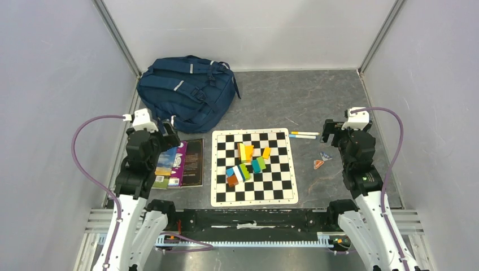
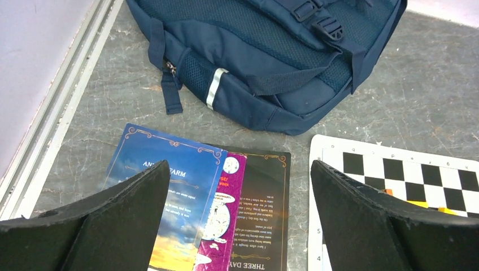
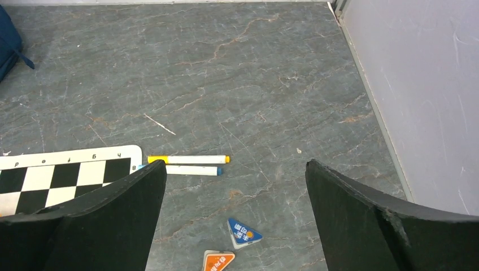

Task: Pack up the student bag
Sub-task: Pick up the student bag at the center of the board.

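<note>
The left fingers (image 2: pixel 101 226) are spread wide and empty above three books (image 2: pixel 226 214) beside the student bag (image 2: pixel 271 62). The right fingers (image 3: pixel 367 226) are wide and empty near two markers (image 3: pixel 189 160) beside the chessboard (image 3: pixel 56 175) on the counter (image 3: pixel 226 84).

In the left wrist view the backpack (image 2: pixel 271 56) ran off the top edge, and the books (image 2: pixel 186 186) lay partly behind the left hand (image 2: pixel 240 169). In the right wrist view the orange triangle (image 3: pixel 219 261) was cut by the bottom edge, its print unreadable.
</note>
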Controlling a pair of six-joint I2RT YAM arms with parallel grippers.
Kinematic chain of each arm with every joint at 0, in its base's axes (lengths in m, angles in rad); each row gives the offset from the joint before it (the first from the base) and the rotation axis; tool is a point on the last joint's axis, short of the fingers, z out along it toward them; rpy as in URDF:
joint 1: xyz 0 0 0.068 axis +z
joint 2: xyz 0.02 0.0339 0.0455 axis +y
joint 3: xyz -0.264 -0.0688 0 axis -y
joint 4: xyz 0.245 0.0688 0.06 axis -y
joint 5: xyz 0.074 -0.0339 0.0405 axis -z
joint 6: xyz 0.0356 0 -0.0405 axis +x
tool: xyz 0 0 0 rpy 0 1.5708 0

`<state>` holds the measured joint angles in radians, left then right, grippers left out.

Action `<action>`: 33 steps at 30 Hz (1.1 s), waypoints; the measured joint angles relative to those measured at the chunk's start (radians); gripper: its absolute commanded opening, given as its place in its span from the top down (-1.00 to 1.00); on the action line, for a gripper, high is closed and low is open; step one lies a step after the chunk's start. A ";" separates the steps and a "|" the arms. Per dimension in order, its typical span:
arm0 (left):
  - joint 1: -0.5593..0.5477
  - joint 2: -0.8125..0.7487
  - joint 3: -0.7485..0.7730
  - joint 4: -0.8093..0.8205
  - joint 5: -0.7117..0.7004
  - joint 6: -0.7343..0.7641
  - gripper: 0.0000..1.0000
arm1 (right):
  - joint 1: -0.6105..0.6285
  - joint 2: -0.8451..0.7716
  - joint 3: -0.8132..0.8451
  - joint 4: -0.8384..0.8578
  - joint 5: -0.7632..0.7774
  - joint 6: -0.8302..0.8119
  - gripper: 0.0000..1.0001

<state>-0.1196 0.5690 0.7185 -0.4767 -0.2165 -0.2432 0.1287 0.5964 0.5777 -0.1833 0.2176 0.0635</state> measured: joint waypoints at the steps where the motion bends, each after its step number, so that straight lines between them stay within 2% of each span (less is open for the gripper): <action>1: 0.000 0.014 0.004 0.000 0.000 0.000 -0.99 | 0.000 0.000 0.000 -0.001 0.000 0.000 -0.96; 11: 0.001 0.183 0.036 -0.008 -0.008 -0.005 -0.99 | 0.000 0.001 0.002 -0.024 -0.011 0.000 -0.96; 16: 0.024 0.327 0.123 -0.010 0.015 -0.047 -0.99 | 0.000 0.000 0.002 -0.024 -0.042 0.000 -0.96; 20: 0.127 0.499 0.216 0.041 0.104 -0.127 -0.99 | 0.000 0.000 0.002 -0.023 -0.074 -0.001 -0.96; 26: 0.313 0.724 0.233 0.201 0.270 -0.311 -0.99 | 0.000 0.005 0.002 -0.020 -0.129 -0.005 -0.96; 33: 0.376 0.949 0.245 0.357 0.335 -0.426 -0.99 | 0.000 0.052 0.002 -0.008 -0.215 -0.010 -0.96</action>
<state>0.2562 1.5177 0.9634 -0.1200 0.1188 -0.6693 0.1287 0.6487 0.5797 -0.1909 0.0029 0.0540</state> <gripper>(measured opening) 0.994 0.979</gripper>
